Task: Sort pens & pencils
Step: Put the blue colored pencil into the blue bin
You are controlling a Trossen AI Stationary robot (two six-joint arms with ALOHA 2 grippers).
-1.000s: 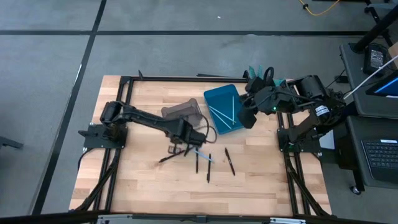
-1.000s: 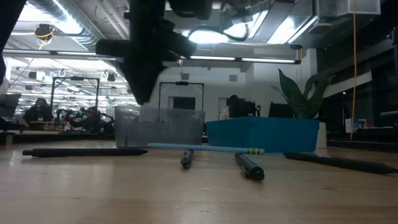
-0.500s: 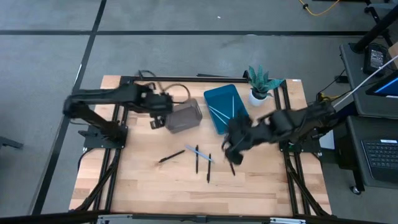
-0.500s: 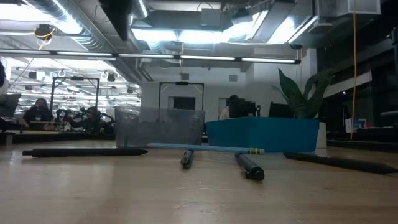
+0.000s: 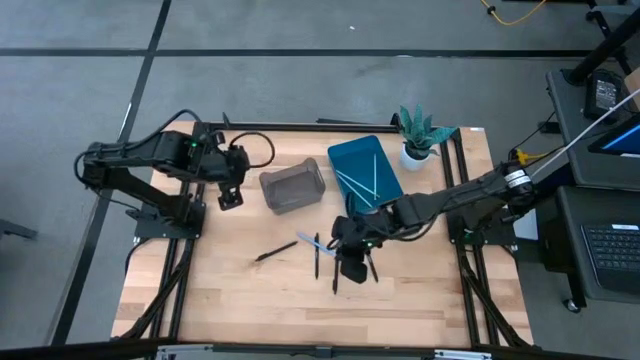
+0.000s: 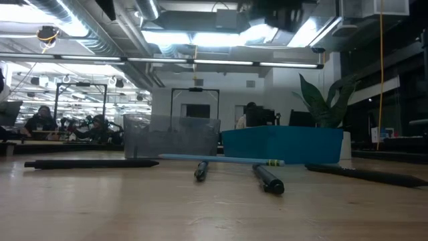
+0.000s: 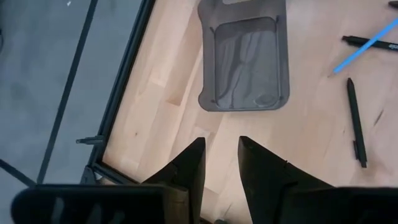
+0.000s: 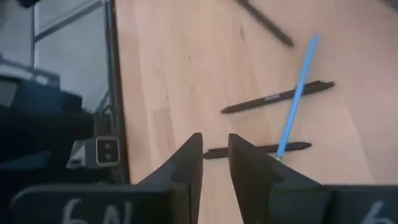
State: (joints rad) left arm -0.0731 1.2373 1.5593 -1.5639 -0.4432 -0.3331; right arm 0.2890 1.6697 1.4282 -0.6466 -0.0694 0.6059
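Observation:
Several black pens lie flat mid-table: one (image 5: 275, 250) to the left, two (image 5: 317, 260) (image 5: 335, 277) in the middle, one (image 5: 374, 268) on the right. A light blue pencil (image 5: 322, 246) lies across them. More light blue pencils lie in the blue tray (image 5: 365, 175). My right gripper (image 5: 352, 268) hangs well above the right-hand pens, its fingers (image 8: 214, 140) a narrow gap apart with nothing between them. My left gripper (image 5: 230, 198) is raised near the table's left far side, open (image 7: 221, 143) and empty, left of the grey bin (image 5: 292, 187).
A green potted plant (image 5: 420, 130) stands at the far right beside the blue tray. The black frame rails (image 5: 200, 130) run along the table's edges. Bare wood lies toward the near edge (image 5: 300, 310). The low view shows the pens (image 6: 267, 179) lying before both trays.
My left gripper has risen from the pens in the middle and drawn back toward the table's left far side, rolling as it went. My right gripper has swung from over the blue tray down toward the pens in the middle. The pens have kept their places.

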